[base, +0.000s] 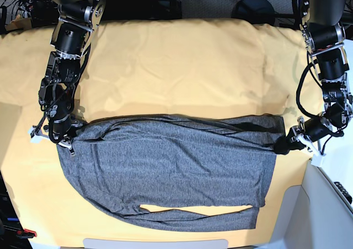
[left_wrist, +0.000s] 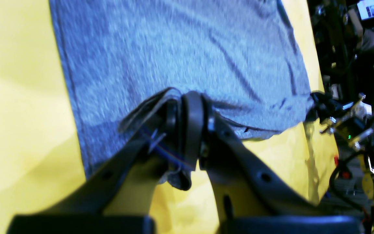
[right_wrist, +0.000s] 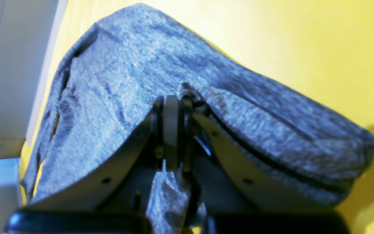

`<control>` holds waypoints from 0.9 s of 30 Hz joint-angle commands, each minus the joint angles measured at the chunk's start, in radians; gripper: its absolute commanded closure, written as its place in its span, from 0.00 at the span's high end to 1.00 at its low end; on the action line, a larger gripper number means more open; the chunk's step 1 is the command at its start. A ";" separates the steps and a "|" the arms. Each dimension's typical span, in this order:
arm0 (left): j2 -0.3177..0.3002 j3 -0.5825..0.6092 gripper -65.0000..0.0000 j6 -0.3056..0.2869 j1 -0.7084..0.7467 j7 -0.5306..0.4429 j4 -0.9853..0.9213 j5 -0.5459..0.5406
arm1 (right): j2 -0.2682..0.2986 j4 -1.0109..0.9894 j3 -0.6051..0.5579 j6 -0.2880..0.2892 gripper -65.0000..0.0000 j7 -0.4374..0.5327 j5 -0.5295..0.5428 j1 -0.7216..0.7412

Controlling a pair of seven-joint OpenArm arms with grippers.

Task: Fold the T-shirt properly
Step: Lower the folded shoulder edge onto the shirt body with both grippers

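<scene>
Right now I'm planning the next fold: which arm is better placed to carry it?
Neither alone. The left claw and right claw are both shut on the T-shirt, one at each end of its upper folded edge, so likely both together.

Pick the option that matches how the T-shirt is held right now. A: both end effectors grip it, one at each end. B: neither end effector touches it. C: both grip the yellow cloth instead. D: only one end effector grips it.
A: the left end effector and right end effector each pinch an opposite end of the T-shirt.
</scene>
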 commanded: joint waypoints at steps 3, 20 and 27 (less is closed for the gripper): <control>-0.015 0.000 0.00 -0.003 -0.024 -0.041 0.015 -0.021 | 0.009 0.015 -0.002 0.015 0.00 0.019 -0.038 0.033; -0.018 0.000 0.50 -0.003 0.047 -0.070 0.018 -0.021 | -0.012 -0.118 -0.003 0.023 0.52 0.014 -0.087 0.073; -0.019 0.000 0.47 0.006 0.050 -0.027 0.020 -0.023 | -0.014 0.124 0.006 0.020 0.52 0.017 -0.081 0.001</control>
